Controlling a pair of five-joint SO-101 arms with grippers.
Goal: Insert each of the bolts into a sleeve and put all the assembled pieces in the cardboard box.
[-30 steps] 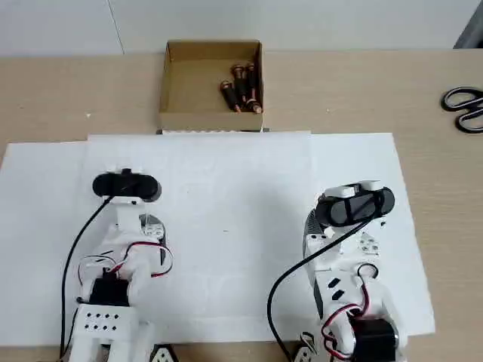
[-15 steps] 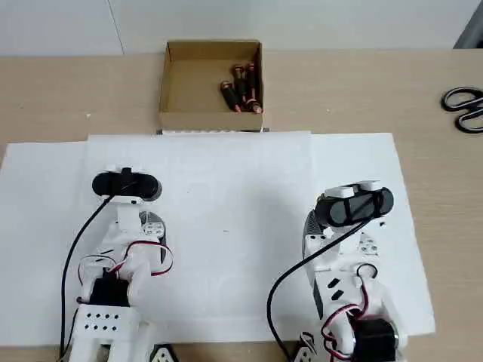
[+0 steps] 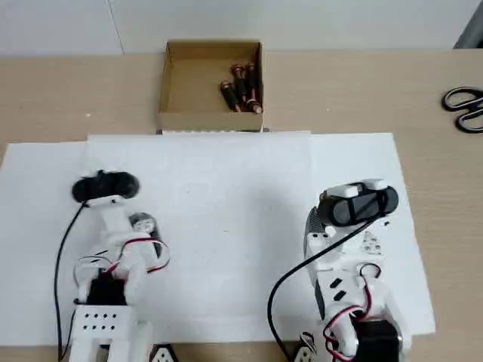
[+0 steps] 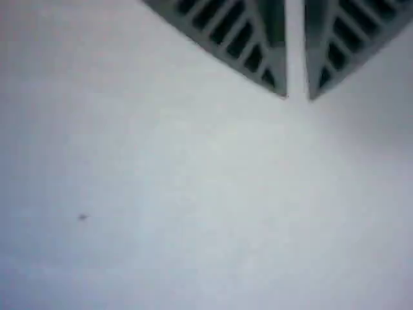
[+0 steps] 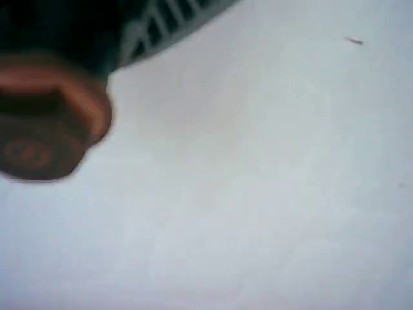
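**A:** What are the jaws doing?

**B:** The right gripper (image 5: 110,51) pinches a copper bolt (image 5: 48,123). Its hexagonal head juts out beside the dark jaw, above a sheet of white paper (image 3: 226,204). The left gripper (image 4: 295,97) has its 2 ribbed jaws pressed almost together with only a thin slit between them. It holds nothing and hangs close over the same sheet.

**A:** What could go wrong from here?

**B:** The jaw hides the bolt's shank, so I cannot tell whether it already wears a sleeve. If it is bare, dropping it in the box would leave 1 piece unassembled. The grip also seems to sit close to the head, so the bolt could pivot or slip out on the way and roll across the paper. If it is carried low, it could knock the box's near wall and shove the light box away.

**A:** What else is around?

**B:** The cardboard box (image 3: 162,83) sits well ahead of both pairs of jaws, past the paper's far edge. Several assembled pieces (image 3: 243,87) lie in the half nearer the right gripper. The box's near wall stands between the jaws and that pile. Scissors (image 3: 464,108) lie on the table (image 3: 68,90), well apart, off to the right gripper's outer side.
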